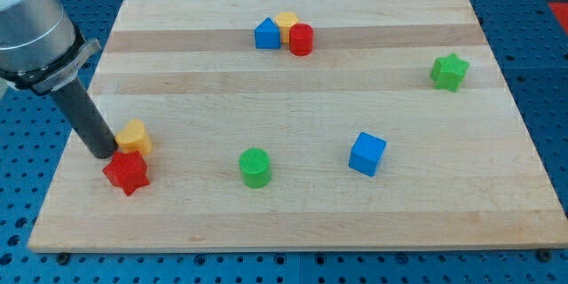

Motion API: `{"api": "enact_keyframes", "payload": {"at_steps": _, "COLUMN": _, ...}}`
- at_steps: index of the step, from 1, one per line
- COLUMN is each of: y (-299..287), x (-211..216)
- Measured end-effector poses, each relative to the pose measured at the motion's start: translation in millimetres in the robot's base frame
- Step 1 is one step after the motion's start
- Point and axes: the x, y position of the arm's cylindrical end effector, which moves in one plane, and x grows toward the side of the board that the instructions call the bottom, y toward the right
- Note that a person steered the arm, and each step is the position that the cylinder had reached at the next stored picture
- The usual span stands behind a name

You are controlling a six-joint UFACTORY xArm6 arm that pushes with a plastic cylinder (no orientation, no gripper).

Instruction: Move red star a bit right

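Note:
The red star (125, 173) lies near the board's lower left. A yellow heart-like block (134, 137) sits just above it, touching or nearly touching. My tip (104, 153) is down on the board just left of the yellow block and at the red star's upper left edge, very close to both.
A green cylinder (255, 167) stands right of the red star. A blue cube (366, 153) lies further right. A green star (449, 71) is at the right. A blue triangular block (266, 34), a yellow block (286, 23) and a red cylinder (301, 39) cluster at the top.

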Motion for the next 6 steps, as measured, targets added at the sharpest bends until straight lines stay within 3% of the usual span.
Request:
{"api": "enact_keyframes", "payload": {"at_steps": 1, "y": -2, "x": 41}}
{"api": "enact_keyframes", "payload": {"at_steps": 4, "y": 15, "x": 40}}
{"api": "enact_keyframes", "payload": {"at_steps": 6, "y": 134, "x": 50}}
